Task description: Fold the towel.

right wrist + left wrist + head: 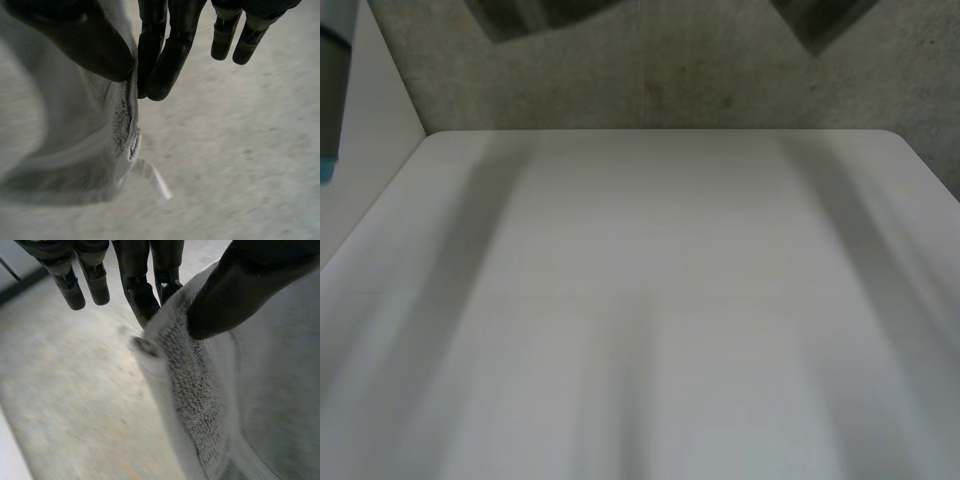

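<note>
In the left wrist view a pale grey terry towel (200, 390) hangs from my left hand (240, 290). The thumb presses the towel's hemmed edge against two fingers (145, 295), near a corner; the other fingers stay straight and free beside it. In the right wrist view my right hand (85, 40) pinches the towel (75, 140) at another edge between thumb and fingers (165, 65). A small white label (150, 177) dangles from the hem below that grip. Both grips are held in front of a speckled grey wall.
The head view looks down on the bare white table (660, 300), with soft shadow bands along it. A speckled grey wall (670, 80) lies beyond its far edge. A piece of my left arm (330, 90) shows beside the table's far left corner.
</note>
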`<action>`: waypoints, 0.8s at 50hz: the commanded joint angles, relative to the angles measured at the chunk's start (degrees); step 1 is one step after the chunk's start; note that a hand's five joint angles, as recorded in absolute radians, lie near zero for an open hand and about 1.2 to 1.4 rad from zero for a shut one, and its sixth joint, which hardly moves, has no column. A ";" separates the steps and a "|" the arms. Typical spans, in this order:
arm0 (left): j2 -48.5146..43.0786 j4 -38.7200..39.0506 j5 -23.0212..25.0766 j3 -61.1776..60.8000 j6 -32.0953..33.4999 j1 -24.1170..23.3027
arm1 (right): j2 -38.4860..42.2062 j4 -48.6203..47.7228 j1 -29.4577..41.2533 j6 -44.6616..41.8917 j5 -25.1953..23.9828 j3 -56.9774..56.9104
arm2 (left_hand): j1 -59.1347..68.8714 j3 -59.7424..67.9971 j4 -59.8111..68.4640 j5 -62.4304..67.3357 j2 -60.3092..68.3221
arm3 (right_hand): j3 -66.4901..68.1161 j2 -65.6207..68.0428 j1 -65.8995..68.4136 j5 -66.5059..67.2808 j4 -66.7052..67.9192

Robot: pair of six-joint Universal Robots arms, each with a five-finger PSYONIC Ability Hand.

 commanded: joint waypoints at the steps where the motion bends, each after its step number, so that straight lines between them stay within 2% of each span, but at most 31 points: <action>1: -0.47 -1.67 4.56 -9.52 0.22 3.63 | 0.03 4.25 -2.06 -0.86 -5.39 5.05 | 6.25 -2.20 -2.68 2.89 2.87 | 0.85 3.51 4.65 2.24 1.68; 3: -1.25 -2.81 5.35 -14.68 0.31 4.94 | 0.29 4.52 -2.58 -0.95 -8.72 8.11 | 6.25 -2.20 -2.68 2.89 2.87 | 0.85 3.51 4.65 2.24 1.68; 9: -3.98 -3.17 6.49 -22.61 0.84 5.74 | 0.65 4.69 -4.08 -1.47 -12.95 15.94 | 6.25 -2.20 -2.68 2.89 2.87 | 0.85 3.51 4.65 2.24 1.68; 11: -5.12 -3.17 7.89 -26.72 1.54 6.35 | 1.26 4.61 -4.78 -4.09 -14.88 21.80 | 6.25 -2.20 -2.68 2.89 2.87 | 0.85 3.51 4.65 2.24 1.68; 17: -7.15 -3.43 9.48 -30.96 3.47 7.59 | 2.67 4.78 -5.66 -11.84 -15.68 29.65 | 6.25 -2.20 -2.68 2.89 2.87 | 0.85 3.51 4.65 2.24 1.68; 19: -7.23 -3.69 10.27 -33.67 6.10 7.76 | 2.84 4.87 -6.54 -17.18 -15.68 34.55 | 6.25 -2.20 -2.68 2.89 2.87 | 0.85 3.51 4.65 2.24 1.68; 25: -6.79 -6.86 10.89 -36.15 10.33 7.76 | 2.76 7.76 -8.56 -23.87 -16.03 40.19 | 6.25 -2.20 -2.68 2.89 2.87 | 0.85 3.51 4.65 2.24 1.68; 30: -2.33 -17.38 11.41 -36.59 12.53 8.72 | 0.31 12.93 -10.49 -25.99 -17.16 40.82 | 6.25 -2.20 -2.68 2.89 2.87 | 0.85 3.51 4.65 2.24 1.68; 31: -2.31 -17.41 11.42 -36.59 12.53 8.73 | 0.29 12.96 -10.50 -25.99 -17.17 40.82 | 6.25 -2.20 -2.68 2.89 2.87 | 0.85 3.51 4.65 2.24 1.68; 33: 1.10 -21.43 12.99 -37.11 12.61 9.95 | -4.25 18.20 -12.86 -27.22 -20.06 40.82 | 6.25 -2.20 -2.68 2.89 2.87 | 0.85 3.51 4.65 2.24 1.68; 36: 3.31 -23.03 14.23 -37.73 12.53 10.93 | -6.12 21.04 -14.72 -27.84 -21.92 40.82 | 6.25 -2.20 -2.68 2.89 2.87 | 0.85 3.51 4.65 2.24 1.68; 38: 8.47 -25.22 16.50 -39.30 12.27 12.41 | -9.10 26.72 -18.13 -29.33 -26.38 40.64 | 6.25 -2.20 -2.68 2.89 2.87 | 0.85 3.51 4.65 2.24 1.68; 39: 8.50 -25.23 16.51 -39.31 12.26 12.42 | -9.11 26.75 -18.14 -29.33 -26.40 40.64 | 6.25 -2.20 -2.68 2.89 2.87 | 0.85 3.51 4.65 2.24 1.68; 40: 11.20 -26.62 17.38 -40.10 12.09 12.86 | -10.85 29.80 -19.62 -30.55 -28.66 40.64 | 6.25 -2.20 -2.68 2.89 2.87 | 0.85 3.51 4.65 2.24 1.68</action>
